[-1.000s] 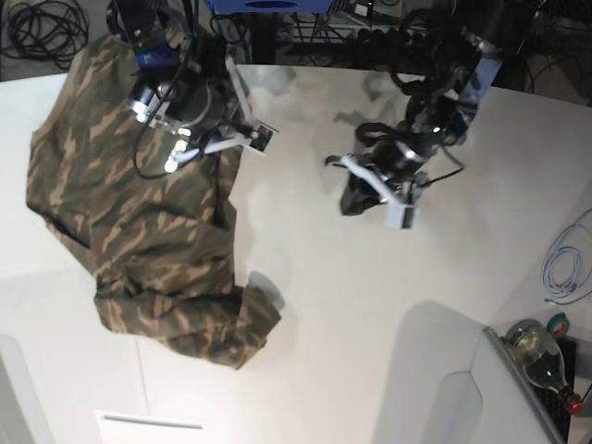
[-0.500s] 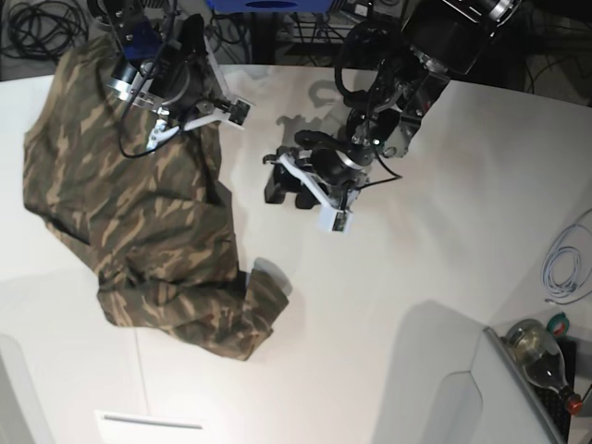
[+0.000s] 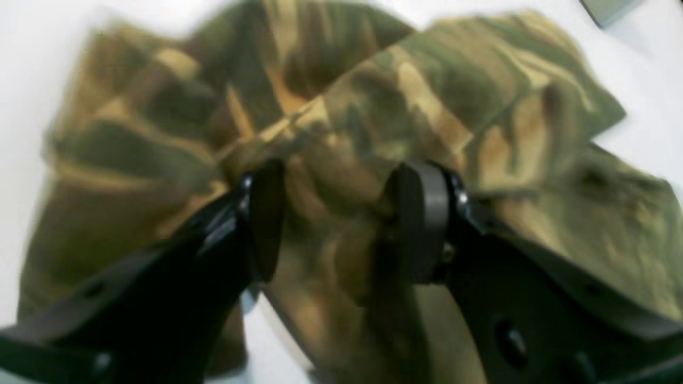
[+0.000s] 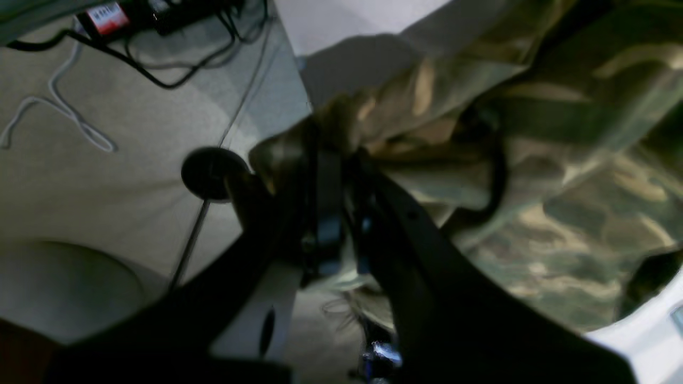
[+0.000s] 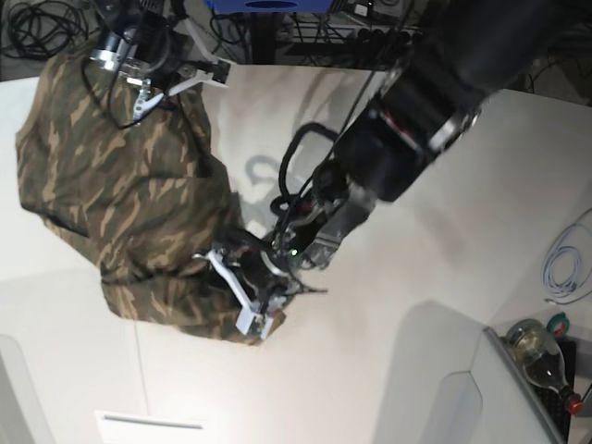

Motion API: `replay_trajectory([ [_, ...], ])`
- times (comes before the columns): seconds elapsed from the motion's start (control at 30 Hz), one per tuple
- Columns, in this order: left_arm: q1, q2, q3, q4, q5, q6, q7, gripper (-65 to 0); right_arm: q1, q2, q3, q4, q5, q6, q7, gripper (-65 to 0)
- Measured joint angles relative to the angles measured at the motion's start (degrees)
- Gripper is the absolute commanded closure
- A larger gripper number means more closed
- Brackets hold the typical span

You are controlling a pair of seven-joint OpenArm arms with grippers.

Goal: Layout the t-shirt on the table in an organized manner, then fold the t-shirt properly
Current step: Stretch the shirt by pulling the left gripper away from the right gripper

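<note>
The camouflage t-shirt (image 5: 129, 203) lies bunched on the left of the white table (image 5: 398, 277). My right gripper (image 5: 157, 88) is at the shirt's far top edge. In the right wrist view it (image 4: 326, 160) is shut on a pinched fold of the t-shirt (image 4: 560, 176), lifted at the table's edge. My left gripper (image 5: 244, 303) is down at the shirt's lower right corner. In the left wrist view it (image 3: 344, 224) is open, jaws apart, with rumpled t-shirt cloth (image 3: 480, 106) between and beyond the fingers (image 3: 421, 218). Collar and label are hidden.
A glass bottle (image 5: 541, 356) and a grey panel (image 5: 444, 388) are at the bottom right. A white cable (image 5: 566, 261) lies at the right edge. Cables (image 5: 42, 32) lie on the floor beyond the far left edge. A white sheet (image 5: 148, 424) is at the front.
My left arm has swung from the middle of the table down and left to the shirt's lower corner. My right gripper has pulled the shirt's top edge further back and left.
</note>
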State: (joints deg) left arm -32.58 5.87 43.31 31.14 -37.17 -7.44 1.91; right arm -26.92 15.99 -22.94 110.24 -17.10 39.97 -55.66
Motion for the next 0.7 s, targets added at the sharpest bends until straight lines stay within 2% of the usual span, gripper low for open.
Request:
replay_trajectory([
  [0.1, -6.0, 2.6, 5.0, -12.6, 0.0, 0.2, -7.7, -32.7, -1.6, 2.4, 0.2, 1.1, -0.9, 0.0, 0.2, -0.2],
  [0.17, -7.9, 2.9, 6.1, -16.1, 0.0, -0.3, -10.7, -32.7, -2.9, 4.5, 0.2, 1.2, -0.5, 0.0, 0.4, -0.2],
  [0.27, -10.0, 2.2, 6.0, -16.5, 0.0, 0.1, -11.1, -32.7, -5.7, 6.7, 3.6, 1.1, 0.1, 0.0, 0.7, -0.3],
  [0.5, -11.0, 1.9, 6.0, -16.1, -0.4, 0.0, -11.5, -32.1, -5.0, 7.1, 16.7, 1.1, 0.2, 0.0, 0.6, -0.2],
  [0.53, -10.4, 1.7, 6.0, -14.8, -0.4, 0.3, -10.8, -29.5, -4.6, 7.2, 18.3, 1.1, 0.1, 0.0, 0.4, -0.2],
  [0.6, -7.9, 0.7, 5.9, -7.9, -0.9, 1.6, -8.4, -20.2, -3.3, 6.9, 20.3, 1.1, 0.1, 0.0, 0.0, -0.2],
  [0.7, -2.2, -0.3, 6.3, 7.3, -0.2, 0.0, 1.6, -2.3, -1.4, 6.5, 20.9, 1.2, -0.2, 0.0, 0.1, -0.2],
])
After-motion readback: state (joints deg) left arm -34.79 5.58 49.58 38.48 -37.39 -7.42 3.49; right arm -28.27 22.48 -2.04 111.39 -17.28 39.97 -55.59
